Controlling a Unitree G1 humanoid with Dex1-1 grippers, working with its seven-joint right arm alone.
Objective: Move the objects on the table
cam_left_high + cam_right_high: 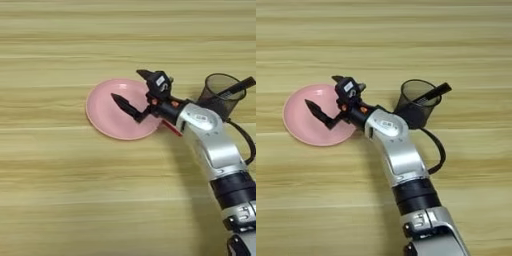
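The round pink plate (107, 116) lies left of centre on the light-wood table (60, 45). My right gripper (128, 86) is open over the plate's right half, with nothing between its fingers. One black fingertip (116, 97) points over the plate's middle and the other (141, 74) reaches past its far rim. The black wire-mesh pen cup (220, 96) stands upright to the right of the arm, and a black marker (434, 93) leans out of it. A thin red edge (171, 129) shows from under my wrist at the plate's right rim; I cannot tell what it belongs to.
My silver forearm (401, 160) runs from the bottom edge up to the plate, passing just left of the cup. A black cable (437, 150) loops off its right side. Bare wood lies all around.
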